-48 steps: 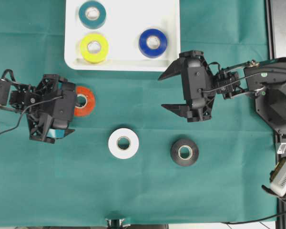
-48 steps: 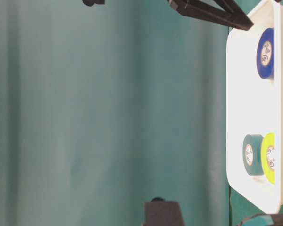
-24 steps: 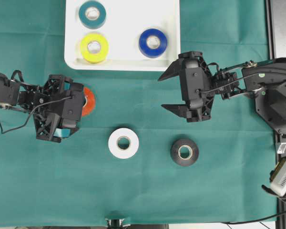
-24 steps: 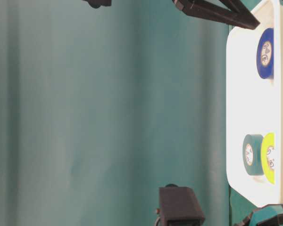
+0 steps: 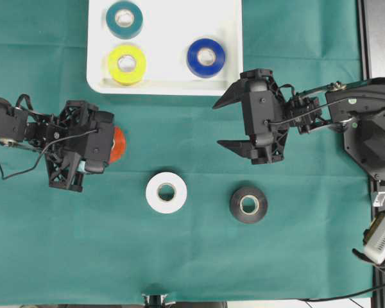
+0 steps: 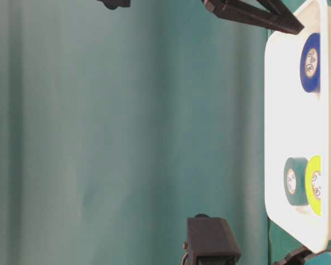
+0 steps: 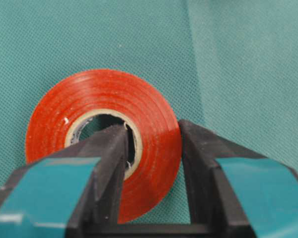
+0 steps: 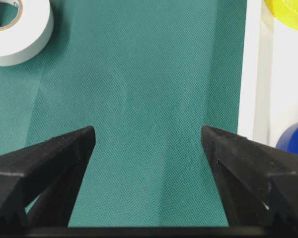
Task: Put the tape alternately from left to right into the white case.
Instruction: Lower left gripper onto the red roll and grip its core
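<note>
The left gripper (image 7: 151, 178) has its jaws clenched on the red roll (image 7: 102, 134), one through the core, one outside the wall, the roll flat on the tabletop (image 5: 179, 256) below the case (image 5: 234, 64). Lift straight, keeping it level. The right gripper (image 5: 228, 123) hangs released.

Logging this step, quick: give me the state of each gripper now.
Left gripper: shut on the red tape roll, one finger through its core.
Right gripper: open, holding nothing.
</note>
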You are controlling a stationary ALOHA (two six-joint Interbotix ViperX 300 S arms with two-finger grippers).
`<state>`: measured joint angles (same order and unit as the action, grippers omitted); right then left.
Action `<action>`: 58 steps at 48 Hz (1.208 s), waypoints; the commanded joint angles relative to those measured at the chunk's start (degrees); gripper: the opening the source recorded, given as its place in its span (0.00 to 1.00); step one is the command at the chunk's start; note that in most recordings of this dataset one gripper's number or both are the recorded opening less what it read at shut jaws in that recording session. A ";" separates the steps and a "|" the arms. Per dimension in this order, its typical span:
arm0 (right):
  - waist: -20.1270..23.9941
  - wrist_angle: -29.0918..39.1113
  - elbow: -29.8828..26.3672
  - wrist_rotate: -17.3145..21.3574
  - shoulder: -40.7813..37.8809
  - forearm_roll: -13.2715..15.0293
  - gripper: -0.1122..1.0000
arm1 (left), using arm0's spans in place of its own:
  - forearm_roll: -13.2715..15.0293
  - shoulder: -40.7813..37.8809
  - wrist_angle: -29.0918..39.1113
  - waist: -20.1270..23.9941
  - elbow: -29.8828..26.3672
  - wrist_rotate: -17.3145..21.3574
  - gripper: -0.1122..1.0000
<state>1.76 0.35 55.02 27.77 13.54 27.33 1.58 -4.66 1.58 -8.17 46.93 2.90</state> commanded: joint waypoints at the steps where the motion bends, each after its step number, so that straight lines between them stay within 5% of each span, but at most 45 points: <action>1: 0.18 -0.44 -0.44 0.00 0.44 -0.18 0.77 | -0.09 1.14 -0.18 0.44 -0.79 0.09 0.35; 46: 0.18 -0.44 -0.53 0.09 0.44 -0.09 0.77 | -0.18 8.35 3.87 0.79 -3.34 0.35 0.35; 58: 0.18 -0.44 -0.53 0.09 0.44 -0.09 0.77 | -0.26 8.00 6.77 3.25 -6.68 3.52 0.35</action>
<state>1.76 0.35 55.02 27.77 13.54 27.33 1.49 2.20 8.00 -6.06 42.28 5.36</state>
